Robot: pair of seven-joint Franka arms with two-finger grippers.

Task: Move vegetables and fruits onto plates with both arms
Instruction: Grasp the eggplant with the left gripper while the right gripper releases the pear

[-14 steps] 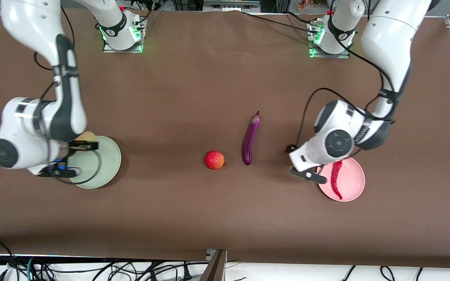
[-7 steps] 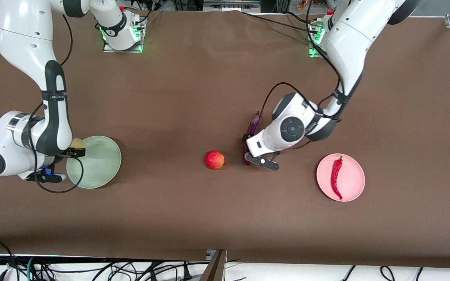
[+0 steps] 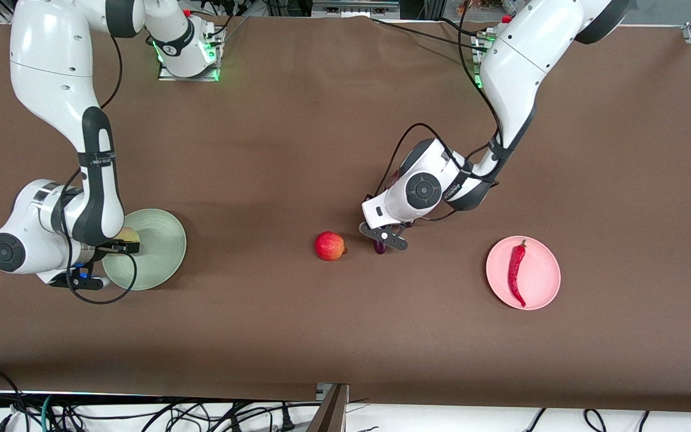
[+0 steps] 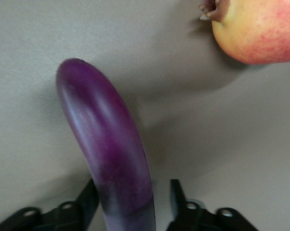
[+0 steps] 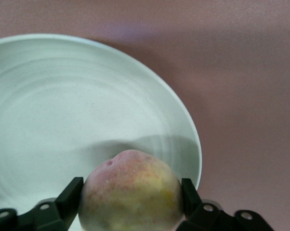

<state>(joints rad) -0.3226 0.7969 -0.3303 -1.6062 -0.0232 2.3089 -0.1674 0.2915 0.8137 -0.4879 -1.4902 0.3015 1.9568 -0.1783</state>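
My right gripper is shut on the pale yellow-green fruit and holds it just over the mint green plate, near its rim. In the right wrist view both fingers press the fruit above the plate. My left gripper is open and low over the purple eggplant, whose two ends alone show. In the left wrist view the eggplant lies between the spread fingers. The red fruit lies beside it. The red chili lies on the pink plate.
The red fruit lies close to the eggplant's tip, toward the right arm's end. The two arm bases stand at the table's back edge. Brown cloth covers the table.
My left arm has left the pink plate, swung over the eggplant and come down around it with open fingers. My right arm has come down with the pale fruit over the green plate.
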